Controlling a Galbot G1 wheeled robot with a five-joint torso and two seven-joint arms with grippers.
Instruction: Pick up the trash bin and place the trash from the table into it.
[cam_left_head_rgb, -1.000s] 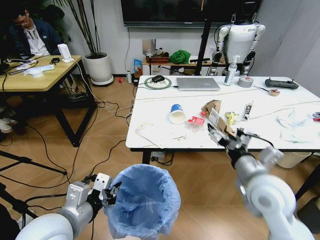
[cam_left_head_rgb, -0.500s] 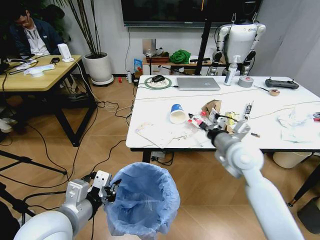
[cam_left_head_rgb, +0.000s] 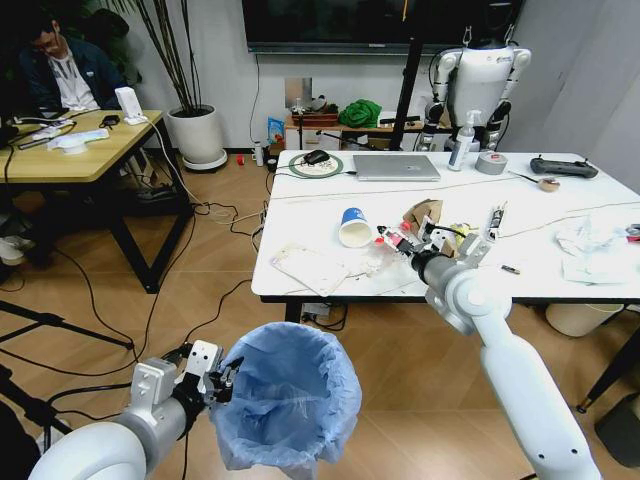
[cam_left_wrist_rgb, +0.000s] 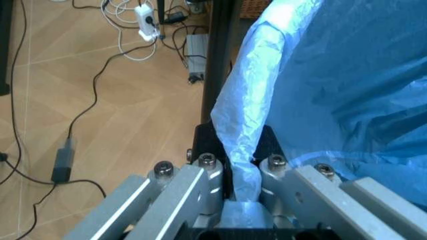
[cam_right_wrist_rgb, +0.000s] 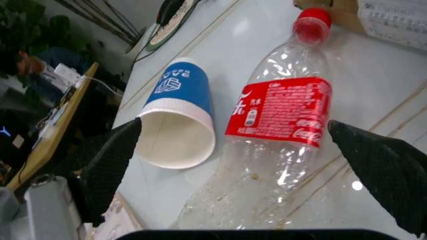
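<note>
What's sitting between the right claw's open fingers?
The crushed red-labelled bottle lies on the table between the right claw's spread fingers, paper cup beside it, per the right wrist view.

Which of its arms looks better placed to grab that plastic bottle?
The right. Its gripper is open over the bottle on the table, jaws either side. The left gripper is shut on the trash bin.

Trash bin (cam_left_head_rgb: 285, 405): base cut off at 6 o'clock in head view; its dark body hidden under the blue bag. Crushed bottle (cam_right_wrist_rgb: 277, 135): bottom end hidden behind the dark gripper body at 6 o'clock in right wrist view. Small wrappers (cam_left_head_rgb: 463, 234) too small to identify.
</note>
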